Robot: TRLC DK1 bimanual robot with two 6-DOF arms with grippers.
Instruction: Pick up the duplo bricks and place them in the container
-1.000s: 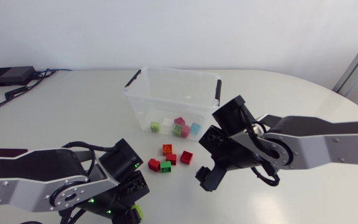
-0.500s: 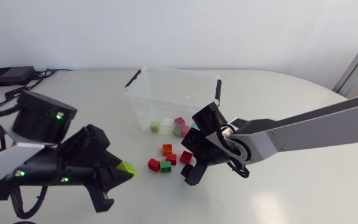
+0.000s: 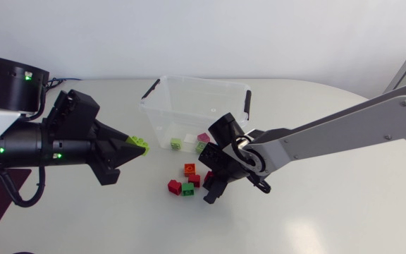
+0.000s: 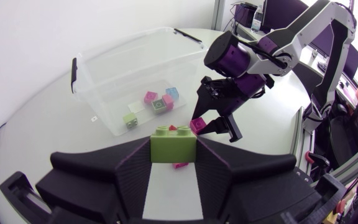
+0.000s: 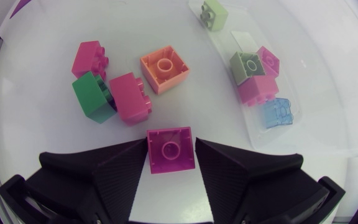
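Note:
My left gripper [image 3: 138, 148] is shut on a lime-green duplo brick [image 3: 141, 144], held in the air left of the clear container [image 3: 189, 82]; the left wrist view shows that brick [image 4: 173, 144] clamped between both fingers. My right gripper [image 3: 212, 185] is down on the table in front of the container. Its fingers press both sides of a red brick [image 5: 170, 149] that rests on the table. Beside it lie an orange brick [image 3: 189, 169], a green brick [image 3: 187, 188] and two more red bricks [image 3: 174, 186]. Several bricks [image 3: 201, 144] lie inside the container.
The container [image 4: 123, 62] has black handle clips at both ends and stands at the table's middle back. A black box with cables [image 3: 5, 86] sits at the far left corner.
My left arm rose from the front edge and swung toward the container with the lime brick. My right gripper moved left to the loose bricks and closed on the red one.

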